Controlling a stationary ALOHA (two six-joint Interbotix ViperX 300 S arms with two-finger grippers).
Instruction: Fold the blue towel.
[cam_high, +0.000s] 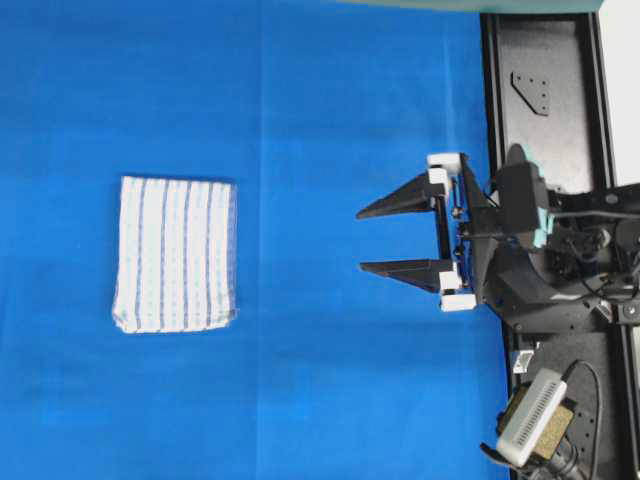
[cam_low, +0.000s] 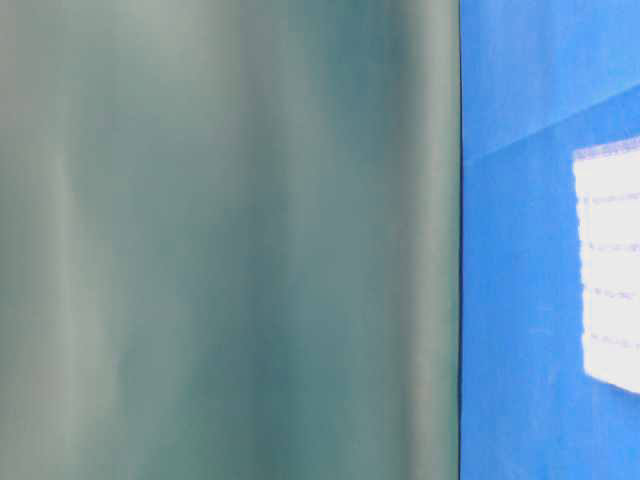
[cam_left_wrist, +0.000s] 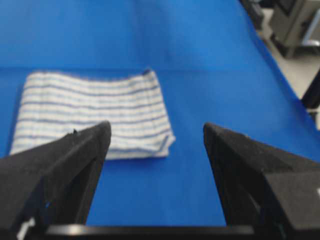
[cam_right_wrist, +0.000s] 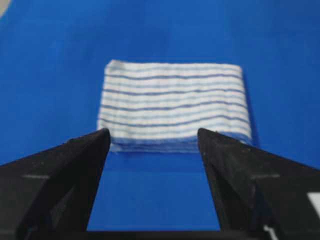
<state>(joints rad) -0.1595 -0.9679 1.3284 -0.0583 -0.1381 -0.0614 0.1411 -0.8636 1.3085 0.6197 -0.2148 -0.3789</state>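
Black fingers of your right gripper are filling the bottom of its wrist view, standing wide apart and pinching nothing. Beyond the gap between them, the blue-striped white towel is lying flat on the blue table covering, well clear of the fingertips. You are seeing it here as a compact block, with several layers showing along its near edge.

Your left gripper is sitting the same way in its own wrist view: jaws spread, empty, with the blue-striped white towel lying ahead and to the left of the gap, its near right corner lifting a little and showing stacked layers.

From overhead, you are looking at one gripper near the right edge of the covering, open and held well away from the towel, which is resting alone toward the left as a small, nearly square packet with fairly even edges. I cannot tell which arm that is from this view alone.

Judging by that, the folding is looking finished or very nearly so: the cloth is already doubled over into a tidy stack and neither gripper is holding it. What you may be left with is only drawing the arms clear, or at most pressing down that slightly raised corner.
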